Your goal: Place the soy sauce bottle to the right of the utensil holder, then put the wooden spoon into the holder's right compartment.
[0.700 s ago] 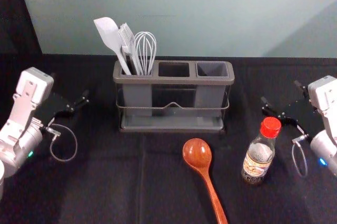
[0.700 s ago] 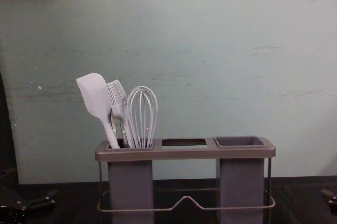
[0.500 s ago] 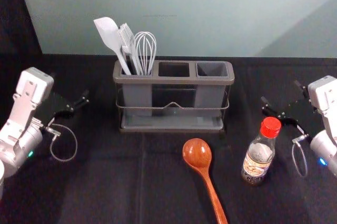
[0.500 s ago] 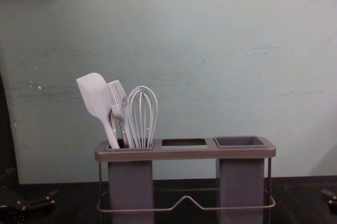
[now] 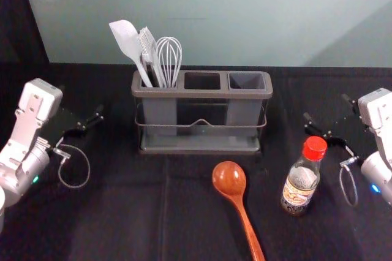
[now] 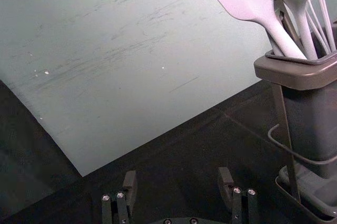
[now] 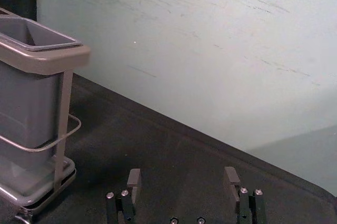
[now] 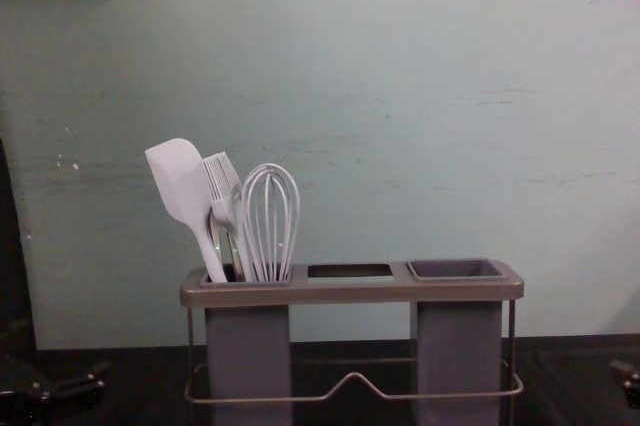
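The soy sauce bottle [image 5: 301,178], red-capped, stands upright on the dark cloth, in front and to the right of the grey utensil holder [image 5: 202,94]. Left of the bottle lies the wooden spoon [image 5: 229,179], bowl toward the holder. The holder's right compartment [image 5: 247,81] has nothing in it; in the chest view it is at the right end of the holder [image 8: 458,291]. My right gripper [image 5: 326,107] is open and empty behind the bottle; so is the right gripper [image 7: 182,172] in its wrist view. Left of the holder, my left gripper [image 5: 82,103], also the left gripper [image 6: 177,174], is open and empty.
A white spatula [image 5: 126,40], a brush [image 5: 147,46] and a whisk [image 5: 169,56] stand in the left compartment. Behind the dark cloth [image 5: 122,212] rises a pale green wall [image 5: 245,16]. Bare cloth lies between the holder and the right gripper.
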Motion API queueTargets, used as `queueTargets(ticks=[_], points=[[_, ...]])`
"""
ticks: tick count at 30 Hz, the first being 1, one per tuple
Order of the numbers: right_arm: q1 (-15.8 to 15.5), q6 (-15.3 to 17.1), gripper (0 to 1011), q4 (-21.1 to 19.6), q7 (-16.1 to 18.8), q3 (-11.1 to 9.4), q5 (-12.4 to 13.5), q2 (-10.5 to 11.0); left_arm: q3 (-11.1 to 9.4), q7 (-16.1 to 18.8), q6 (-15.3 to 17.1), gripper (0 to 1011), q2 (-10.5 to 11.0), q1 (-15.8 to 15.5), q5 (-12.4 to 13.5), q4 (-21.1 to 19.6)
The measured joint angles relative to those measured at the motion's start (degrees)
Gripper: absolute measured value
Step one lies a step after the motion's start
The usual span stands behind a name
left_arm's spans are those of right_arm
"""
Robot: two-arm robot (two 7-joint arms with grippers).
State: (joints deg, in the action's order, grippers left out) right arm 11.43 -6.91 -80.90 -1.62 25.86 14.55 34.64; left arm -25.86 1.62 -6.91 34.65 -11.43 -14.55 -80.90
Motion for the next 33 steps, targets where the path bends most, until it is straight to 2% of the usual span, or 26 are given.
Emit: queueTargets(ticks=[33], points=[[0.0, 0.0, 1002, 0.0, 0.0, 0.0, 0.0, 0.0, 0.0, 0.0, 0.0, 1005, 0.0, 0.0, 0.0, 0.0]])
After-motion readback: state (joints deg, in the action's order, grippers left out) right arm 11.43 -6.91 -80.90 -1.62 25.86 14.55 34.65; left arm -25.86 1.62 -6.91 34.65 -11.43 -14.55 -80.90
